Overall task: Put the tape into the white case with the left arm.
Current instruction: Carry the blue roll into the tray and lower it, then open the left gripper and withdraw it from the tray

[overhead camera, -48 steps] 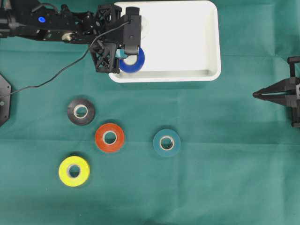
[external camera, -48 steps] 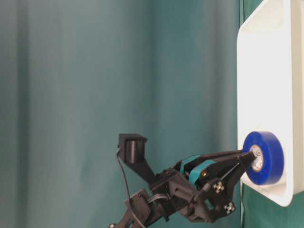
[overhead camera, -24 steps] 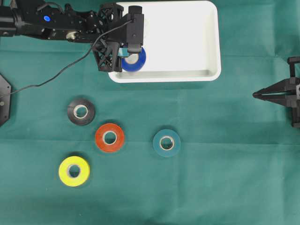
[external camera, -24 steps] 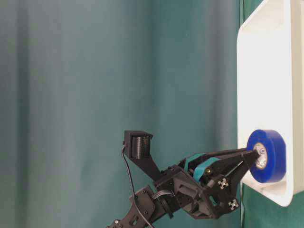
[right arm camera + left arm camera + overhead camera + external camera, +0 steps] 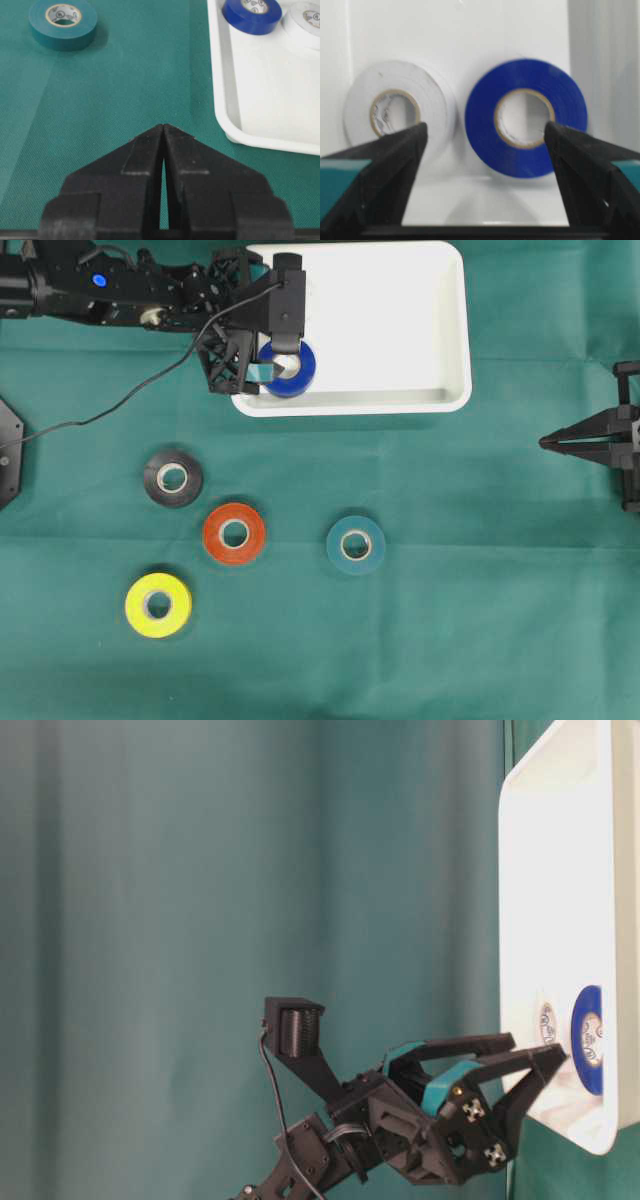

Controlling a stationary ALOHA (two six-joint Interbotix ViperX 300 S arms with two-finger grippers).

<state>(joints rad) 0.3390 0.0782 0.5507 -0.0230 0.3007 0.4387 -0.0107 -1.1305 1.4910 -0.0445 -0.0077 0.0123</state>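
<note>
Overhead view: your left gripper (image 5: 268, 368) reaches in from the upper left over the near-left corner of the white case (image 5: 440, 330). The blue tape (image 5: 292, 370) lies flat inside that corner, partly under the gripper. On the green counter (image 5: 480, 590) below sit four more rolls: black roll (image 5: 172, 477), orange roll (image 5: 234, 532), teal roll (image 5: 355, 544) and yellow roll (image 5: 157, 605), all well apart from the case. Your right gripper (image 5: 548, 441) rests at the right edge.

Table-level view: the left jaws stand apart, tips at the case rim, no longer gripping the blue roll, which lies on the case floor beside a white roll (image 5: 546, 1023).

Left wrist view: blue tape and white roll rest side by side, nearly touching, framed between the spread jaws.

Right wrist view: the right jaws are pressed together, holding nothing.

You should expect each roll to be light, stiff and slightly smooth; pinching one wall through the centre hole, or gripping across the outer rim, looks best. Nothing blocks the remaining rolls, though the black and orange ones sit near each other.
</note>
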